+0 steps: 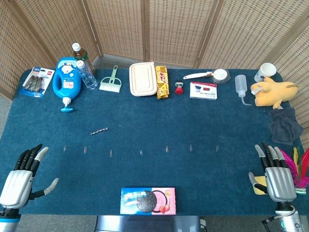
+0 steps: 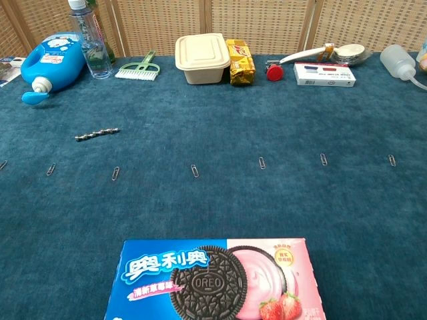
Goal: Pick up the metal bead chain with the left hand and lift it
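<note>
Okay, left robot hand empty, fingers apart, lower left; chain lies center-left, untouched. We'd reach up-right, pinch its middle, avoid nearby clips, lift straight.

Each hand has silver shell, black-and-grey fingers.

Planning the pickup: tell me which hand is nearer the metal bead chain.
Left. The left hand rests at the table's near-left corner, with the metal bead chain ahead of it and somewhat inward. The right hand sits at the near-right corner, across the table from the chain.
</note>
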Tool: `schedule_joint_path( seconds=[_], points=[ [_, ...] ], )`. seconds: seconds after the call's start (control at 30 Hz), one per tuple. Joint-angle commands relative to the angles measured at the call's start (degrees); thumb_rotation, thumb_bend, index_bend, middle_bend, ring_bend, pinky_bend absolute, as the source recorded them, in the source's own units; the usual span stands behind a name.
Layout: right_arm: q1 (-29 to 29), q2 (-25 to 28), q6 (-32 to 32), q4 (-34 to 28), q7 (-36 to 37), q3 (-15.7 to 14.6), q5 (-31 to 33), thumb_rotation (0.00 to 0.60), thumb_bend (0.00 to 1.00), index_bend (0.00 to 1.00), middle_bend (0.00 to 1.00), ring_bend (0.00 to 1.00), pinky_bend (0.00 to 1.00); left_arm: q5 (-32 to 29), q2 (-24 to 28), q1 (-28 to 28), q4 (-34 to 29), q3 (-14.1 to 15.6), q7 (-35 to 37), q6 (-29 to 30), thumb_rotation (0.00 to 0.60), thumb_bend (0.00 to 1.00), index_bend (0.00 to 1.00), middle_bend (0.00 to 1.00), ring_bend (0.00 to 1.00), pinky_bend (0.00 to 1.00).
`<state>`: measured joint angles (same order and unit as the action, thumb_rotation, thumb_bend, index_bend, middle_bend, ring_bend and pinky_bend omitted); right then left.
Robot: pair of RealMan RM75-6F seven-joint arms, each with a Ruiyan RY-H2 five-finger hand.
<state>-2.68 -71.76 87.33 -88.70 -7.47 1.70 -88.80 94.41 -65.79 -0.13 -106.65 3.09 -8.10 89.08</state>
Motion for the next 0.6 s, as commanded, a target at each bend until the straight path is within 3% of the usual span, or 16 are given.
schedule_joint_path(
  seconds=[0.03,0.6],
  points=[
    [-0.16,-0.08,-0.38,-0.2,-0.15,0.1,0.25,0.493,0.4,0.0,0.03,0.0,0.06,-0.46,-0.3,-0.37,0.07,-0.13,-0.35,-0.83,0.375,0.48,0.0,0.02,0.04,0.05],
    [-0.1,-0.13,-0.93,-0.42,0.26,0.07,0.84,0.493,0.4,0.0,0.03,0.0,0.07,-1.37,0.54,-2.18,-0.55,-1.88,2.03,-2.35,0.38,0.48,0.0,0.02,0.04,0.05]
  ],
)
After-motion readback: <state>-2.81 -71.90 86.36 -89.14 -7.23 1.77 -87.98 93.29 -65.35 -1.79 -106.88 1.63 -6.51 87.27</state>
